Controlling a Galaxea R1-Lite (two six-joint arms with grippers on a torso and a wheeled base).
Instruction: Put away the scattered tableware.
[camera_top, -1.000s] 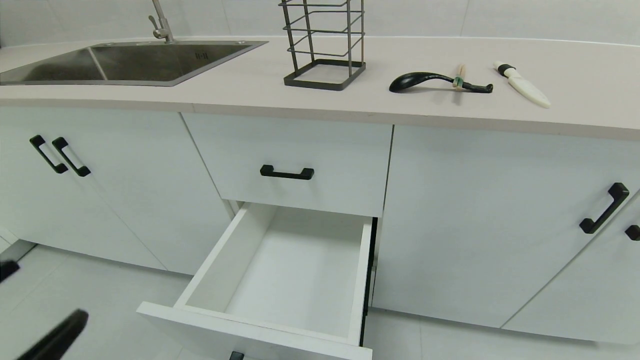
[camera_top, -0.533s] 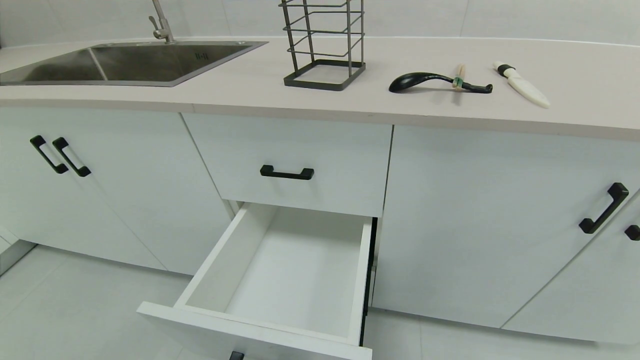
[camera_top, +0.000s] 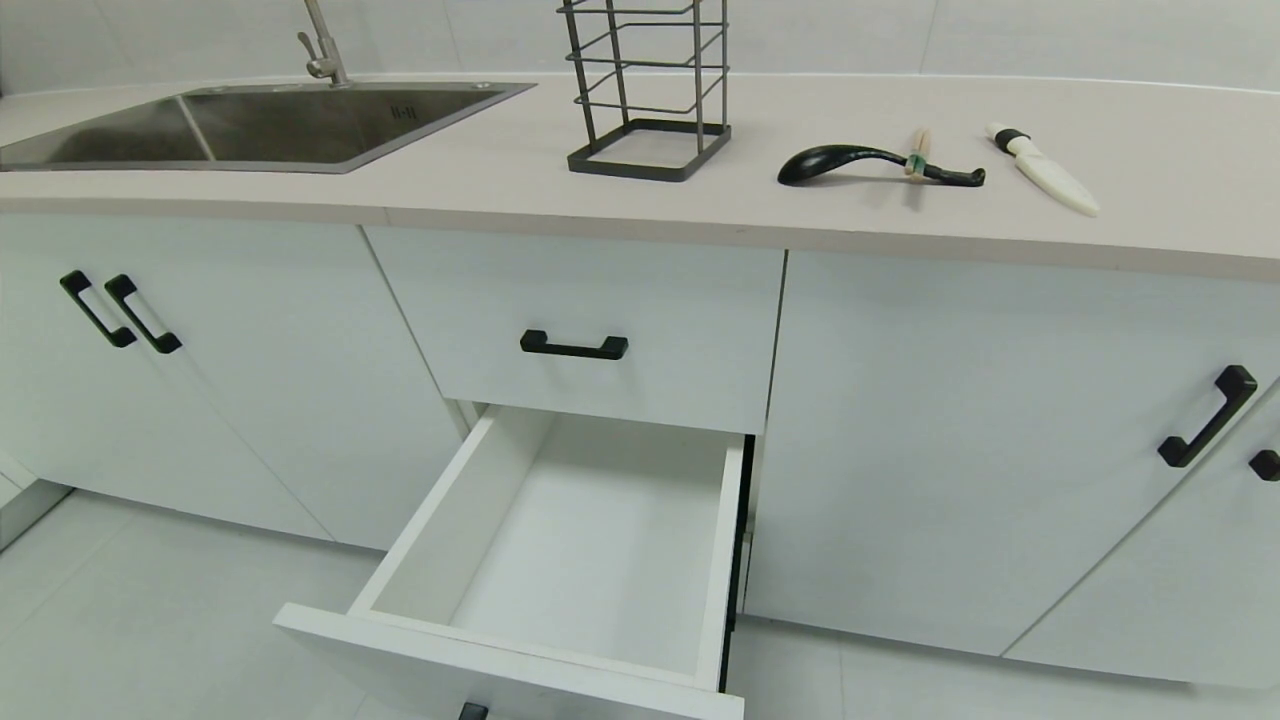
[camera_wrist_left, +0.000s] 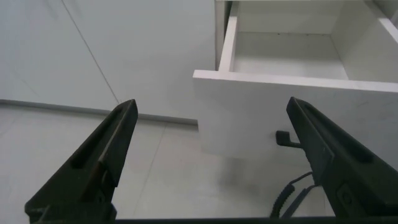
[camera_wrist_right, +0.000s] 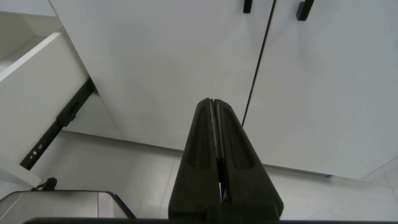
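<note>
- You have the counter (camera_top: 500, 190) running across the upper frame of the head view.
- Your drawer (camera_top: 428, 522) is pulled out at bottom centre, below a shut one.
- The sink (camera_top: 300, 112) sits in the counter at upper left.
- A wire rack (camera_top: 628, 172) stands upright at top centre.
- Your left claw (camera_wrist_left: 211, 106) is spread wide with nothing in it, facing the drawer front.
- Your right claw (camera_wrist_right: 213, 106) is pressed closed on nothing, facing the cabinet doors.
- The spoon (camera_top: 820, 163) lies right of the rack, long axis left to right, bowl toward the rack.
- The knife (camera_top: 1045, 172) lies at upper right, apart from the spoon, on a diagonal, tip toward lower right.
- A stick (camera_top: 918, 148) lies across the spoon's handle, running roughly top to bottom.
</note>
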